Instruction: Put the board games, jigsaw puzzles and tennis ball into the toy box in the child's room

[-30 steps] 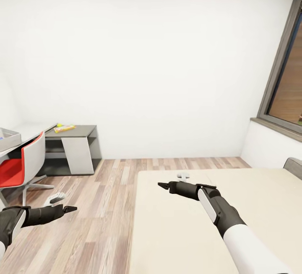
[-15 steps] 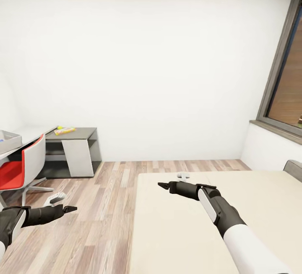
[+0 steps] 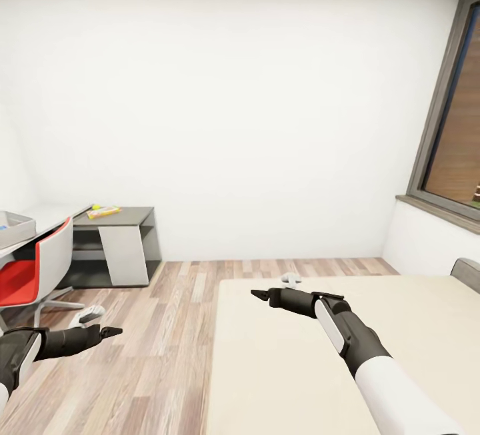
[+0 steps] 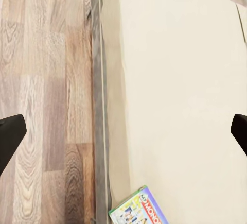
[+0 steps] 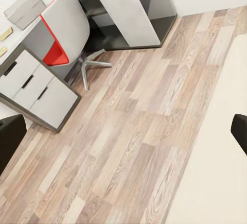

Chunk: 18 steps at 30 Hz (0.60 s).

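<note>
View tipped up (camera moved), bed [image 3: 300, 355] lower, grippers unmoved

1. I was looking into a home bedroom that served as a child's room: plain white walls [image 3: 240, 108] and a wood-plank floor [image 3: 160, 328].
2. A large low bed with a plain cream mattress [image 3: 413, 328] took up the right side, under a dark-framed window [image 3: 447, 122].
3. Along the left wall stood a long desk with a pale grey top and white drawers [image 5: 36, 87], a red-and-white swivel chair [image 3: 37, 272] drawn up to it, and beside it a low dark cabinet with a white door [image 3: 120, 245].
4. A brightly printed cartoon board game box [image 4: 139, 211] lay on the mattress.
5. A plain grey bin [image 5: 23, 9] sat on the desk.
</note>
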Motion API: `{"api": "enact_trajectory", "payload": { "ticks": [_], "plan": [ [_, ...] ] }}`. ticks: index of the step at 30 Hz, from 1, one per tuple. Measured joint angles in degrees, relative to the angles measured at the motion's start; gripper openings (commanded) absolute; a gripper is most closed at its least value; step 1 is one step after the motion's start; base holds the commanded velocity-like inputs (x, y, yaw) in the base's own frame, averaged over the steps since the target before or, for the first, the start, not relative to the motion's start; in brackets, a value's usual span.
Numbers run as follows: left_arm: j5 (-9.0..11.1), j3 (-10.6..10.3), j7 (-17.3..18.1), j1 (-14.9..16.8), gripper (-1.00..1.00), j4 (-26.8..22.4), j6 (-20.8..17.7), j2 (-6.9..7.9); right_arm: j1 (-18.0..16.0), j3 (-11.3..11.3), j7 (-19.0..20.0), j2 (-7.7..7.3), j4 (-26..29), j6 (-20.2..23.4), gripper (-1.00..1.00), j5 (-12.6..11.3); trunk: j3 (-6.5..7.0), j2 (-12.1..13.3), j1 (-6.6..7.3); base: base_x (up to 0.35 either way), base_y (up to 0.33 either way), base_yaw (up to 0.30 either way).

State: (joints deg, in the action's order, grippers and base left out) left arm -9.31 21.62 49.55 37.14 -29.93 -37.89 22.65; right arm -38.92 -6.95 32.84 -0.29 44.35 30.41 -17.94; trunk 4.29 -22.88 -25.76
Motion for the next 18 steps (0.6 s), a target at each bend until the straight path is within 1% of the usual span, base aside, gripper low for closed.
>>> {"api": "enact_trajectory", "payload": {
  "ticks": [10,12,18],
  "plan": [
    [0.0,0.0,0.0,0.0,1.0,0.0,0.0,0.0,0.0,0.0,0.0,-0.11,0.0,-0.1,1.0,-0.3,0.43,0.0,0.0,0.0,0.0,0.0],
    [0.0,0.0,0.0,0.0,1.0,0.0,0.0,0.0,0.0,0.1,0.0,-0.12,0.0,-1.9,1.0,-0.3,0.43,0.0,0.0,0.0,0.0,0.0],
    [0.0,0.0,-0.1,0.0,1.0,0.0,0.0,0.0,0.0,0.1,0.1,-0.23,0.0,-2.7,1.0,-0.3,0.43,0.0,0.0,0.0,0.0,0.0]
  ]
}}
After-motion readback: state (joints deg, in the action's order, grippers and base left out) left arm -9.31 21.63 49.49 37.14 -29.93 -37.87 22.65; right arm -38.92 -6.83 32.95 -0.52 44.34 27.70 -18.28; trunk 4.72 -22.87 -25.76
